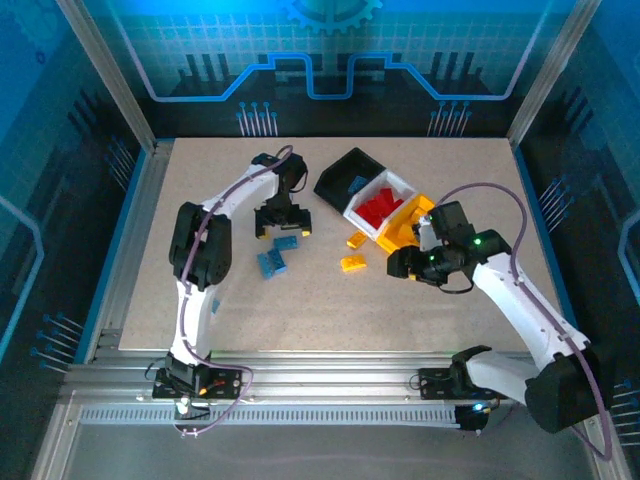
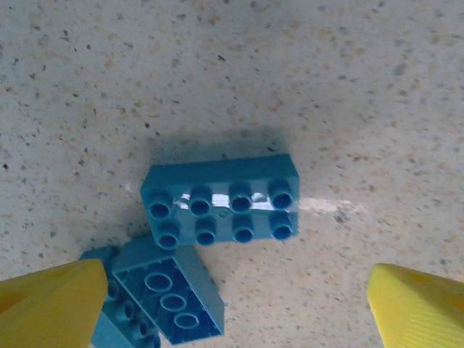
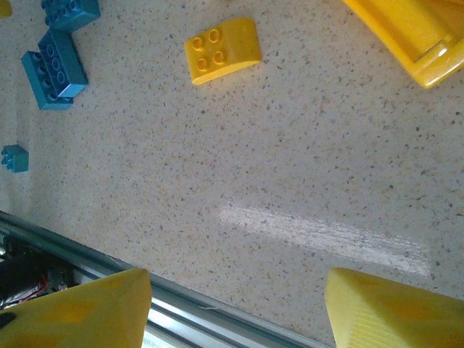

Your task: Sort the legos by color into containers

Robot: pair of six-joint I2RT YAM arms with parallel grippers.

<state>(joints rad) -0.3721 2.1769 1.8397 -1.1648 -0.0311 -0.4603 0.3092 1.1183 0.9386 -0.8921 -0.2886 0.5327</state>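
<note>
**Left pincer** [image 2: 235, 279]: spread wide, holding nothing, hanging low over the desk [image 2: 348, 87].
- Directly below it lies a long blue brick [image 2: 220, 206], flat and studs up.
- Just beside that, toward my left finger, is a second blue brick [image 2: 170, 293], hollow side up. It tilts against a third blue brick [image 2: 109, 330], which is half hidden beneath it.

**Right pincer** [image 3: 235, 290]: fingers parted, nothing between them, over bare desk beside the yellow bin.
- Ahead of it lies a yellow curved brick [image 3: 222, 49], studs up.
- Off to one side is a small blue piece [image 3: 14, 157], apart from the others.

**Containers**, seen from overhead: three bins joined in a slanting row, right of centre.
- Black bin [image 1: 337, 185]: at least one blue lego [image 1: 356, 184] inside.
- White bin [image 1: 400, 183]: a heap of red legos [image 1: 378, 210].
- Yellow bin [image 1: 402, 238]: I cannot tell its contents apart from its walls.
- Two loose yellow legos [image 1: 353, 263] lie on the desk just beside the yellow bin.

**Progress, as I judge it**
- Red: every red piece I can see lies in the white bin, so red looks finished.
- Blue: one piece is binned and at least four lie out, so blue is barely begun.
- Yellow: two pieces are left on the desk.
- Overall the sort seems past its middle.
- The long blue brick under my left pincer is the likely next item, bound for the black bin.
</note>
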